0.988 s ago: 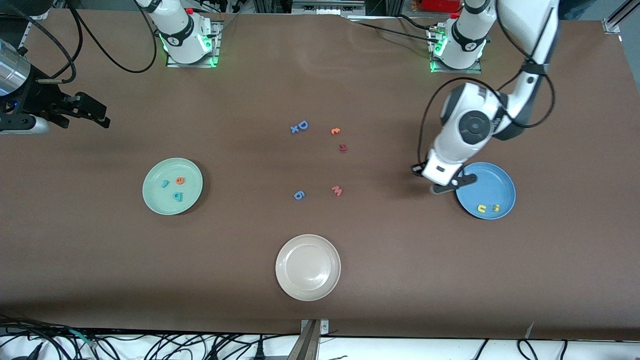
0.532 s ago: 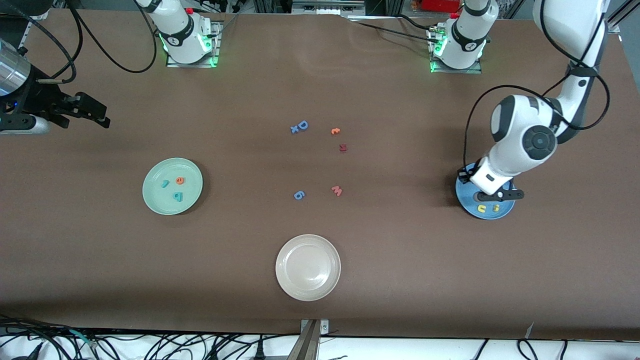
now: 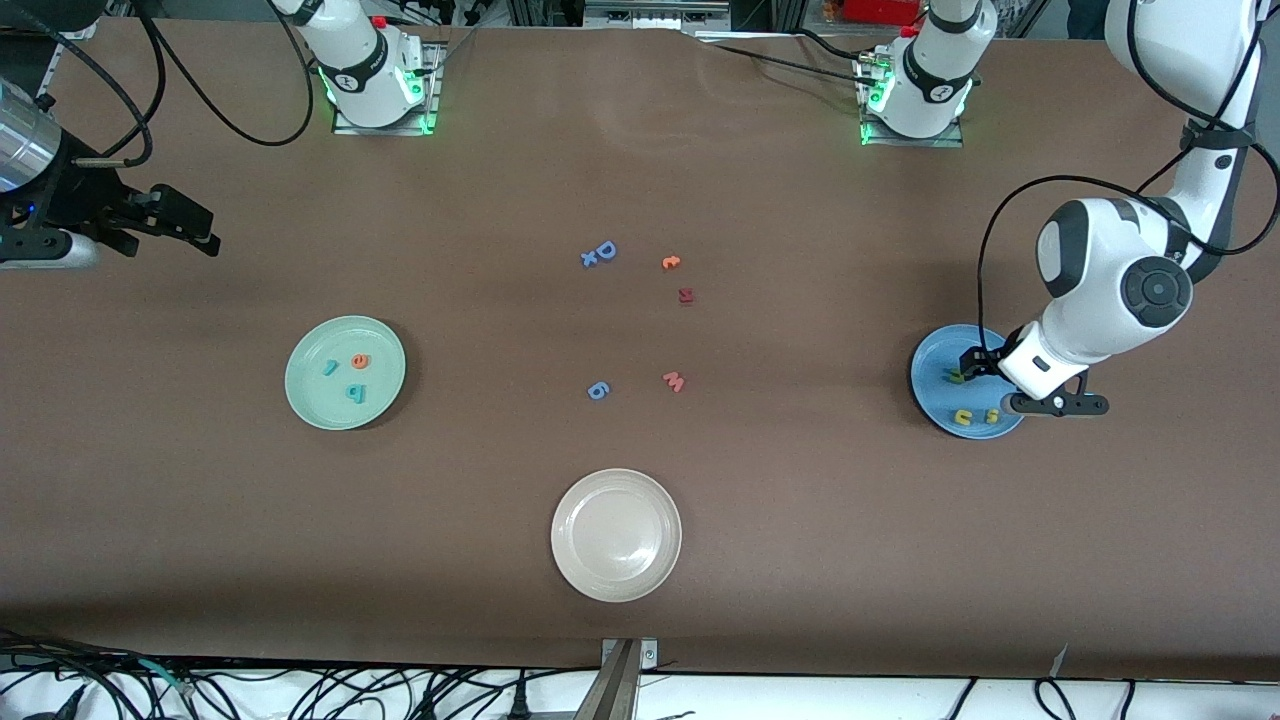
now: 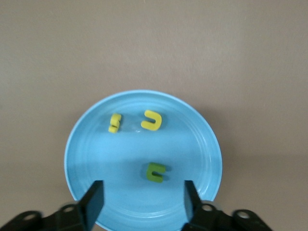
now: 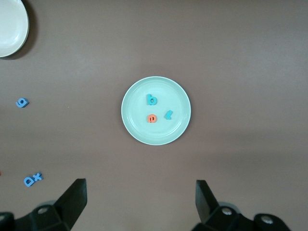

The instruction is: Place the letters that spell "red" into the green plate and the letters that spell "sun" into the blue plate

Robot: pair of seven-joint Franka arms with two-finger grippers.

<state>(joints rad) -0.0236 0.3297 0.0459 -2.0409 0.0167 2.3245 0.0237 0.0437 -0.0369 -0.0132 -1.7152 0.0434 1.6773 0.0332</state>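
The blue plate holds the yellow "u", the yellow "s" and the olive "n". My left gripper hangs open just over this plate, with the "n" lying free on the plate below its jaws. The green plate holds the orange "e", the teal "r" and the teal "d". My right gripper waits open and empty, high above the right arm's end of the table.
A beige plate lies nearest the front camera. Loose mid-table letters: a blue "D" with an "x", a small orange one, a dark red one, a pink "w" and a blue "6".
My left gripper travelled across the blue plate toward the left arm's end of the table and opened. The olive "n" now lies in the plate. The right arm stayed still.
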